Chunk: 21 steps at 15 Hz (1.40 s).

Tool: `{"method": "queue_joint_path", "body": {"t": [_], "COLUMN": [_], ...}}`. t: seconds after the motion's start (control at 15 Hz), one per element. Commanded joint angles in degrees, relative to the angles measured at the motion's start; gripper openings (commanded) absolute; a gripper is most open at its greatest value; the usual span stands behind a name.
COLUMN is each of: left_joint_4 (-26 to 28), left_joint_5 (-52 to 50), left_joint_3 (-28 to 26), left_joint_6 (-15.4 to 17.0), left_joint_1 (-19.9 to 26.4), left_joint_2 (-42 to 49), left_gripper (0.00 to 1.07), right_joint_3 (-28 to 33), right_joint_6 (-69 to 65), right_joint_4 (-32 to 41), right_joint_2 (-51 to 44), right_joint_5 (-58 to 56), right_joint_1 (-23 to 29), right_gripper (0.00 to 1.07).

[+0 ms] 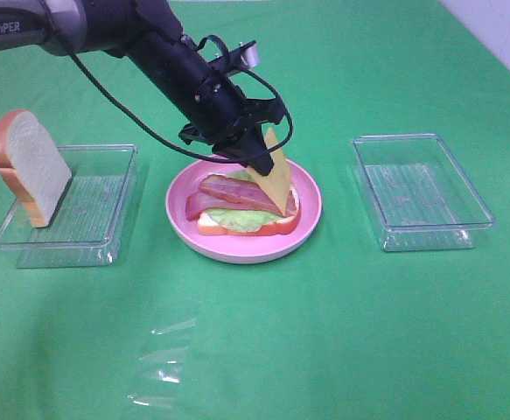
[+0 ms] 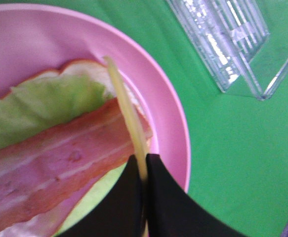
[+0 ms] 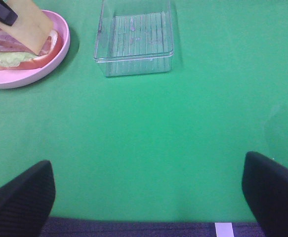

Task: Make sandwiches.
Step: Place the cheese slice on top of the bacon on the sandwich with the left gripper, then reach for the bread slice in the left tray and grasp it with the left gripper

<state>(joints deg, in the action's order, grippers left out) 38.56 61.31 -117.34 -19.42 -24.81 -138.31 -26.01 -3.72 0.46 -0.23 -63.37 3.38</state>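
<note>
Left gripper (image 1: 259, 164) is pinching the thin yellow cheese square (image 1: 276, 179) on edge, tilted, its lower corner touching the bacon strips (image 1: 228, 194). Under those: ruffled pale-green lettuce (image 1: 237, 219) on a bread slice (image 1: 246, 227), all on the pink plate (image 1: 237, 249) mid-desk. Second bread slice (image 1: 31, 166) leans in the left-edge tray (image 1: 97, 236). Right gripper (image 3: 148, 197) hangs spread wide, holding nothing.

You had round pink plate (image 1: 237, 249) at table centre on green cloth (image 1: 324, 332). Clear plastic tray (image 1: 106, 206) sat at plate's 9 o'clock, second clear tray (image 1: 421, 188) at its 3 o'clock, both apart from it. Crumpled clear film (image 1: 163, 367) lay at 7 o'clock.
</note>
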Motion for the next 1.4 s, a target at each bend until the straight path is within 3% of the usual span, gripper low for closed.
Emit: {"method": "queue_joint_path", "body": {"t": [0.07,0.2,0.47,0.53,0.67,0.73,0.8,0.93,1.13,1.27,1.4], "left_joint_4": [-5.8,-9.2,-10.1,-11.1,-12.7,-15.8,-18.3,-21.2,-27.0,-31.9,-35.7], "left_joint_5": [1.1,1.4,1.3,1.4,1.7,4.4,7.2,10.3,14.3,14.4,14.4], "left_joint_3": [-0.1,-0.1,-0.1,-0.1,-0.3,-3.2,-5.7,-9.5,-11.5,-11.5,-11.5], "left_joint_6": [3.3,4.6,6.6,7.5,7.6,9.2,10.2,12.5,15.5,19.4,20.8], "left_joint_1": [-0.3,-0.3,-0.3,-0.3,-0.3,-0.3,-0.3,-0.3,-0.3,-0.3,-0.3], "left_joint_2": [0.2,0.3,0.3,0.3,0.4,0.5,0.5,1.0,3.8,6.6,10.5], "left_gripper": [0.00,0.00,0.01,0.08,0.34,0.64,0.82,0.99,1.02,1.02,1.02], "right_joint_3": [0.1,0.1,0.1,0.1,0.1,0.1,0.1,0.1,0.1,0.1,0.1], "right_joint_6": [0.4,0.4,0.4,0.4,0.4,0.4,0.4,0.4,0.4,0.4,0.4], "right_joint_4": [-0.2,-0.2,-0.2,-0.2,-0.2,-0.2,-0.2,-0.2,-0.2,-0.2,-0.2], "right_joint_2": [-1.1,-1.1,-1.1,-1.1,-1.1,-1.1,-1.1,-1.1,-1.1,-1.1,-1.1], "right_joint_5": [0.3,0.3,0.3,0.3,0.3,0.3,0.3,0.3,0.3,0.3,0.3], "right_joint_1": [-0.3,-0.3,-0.3,-0.3,-0.3,-0.3,-0.3,-0.3,-0.3,-0.3,-0.3], "right_gripper": [0.98,0.98,0.98,0.98,0.98,0.98,0.98,0.98,0.98,0.98,0.98]}}
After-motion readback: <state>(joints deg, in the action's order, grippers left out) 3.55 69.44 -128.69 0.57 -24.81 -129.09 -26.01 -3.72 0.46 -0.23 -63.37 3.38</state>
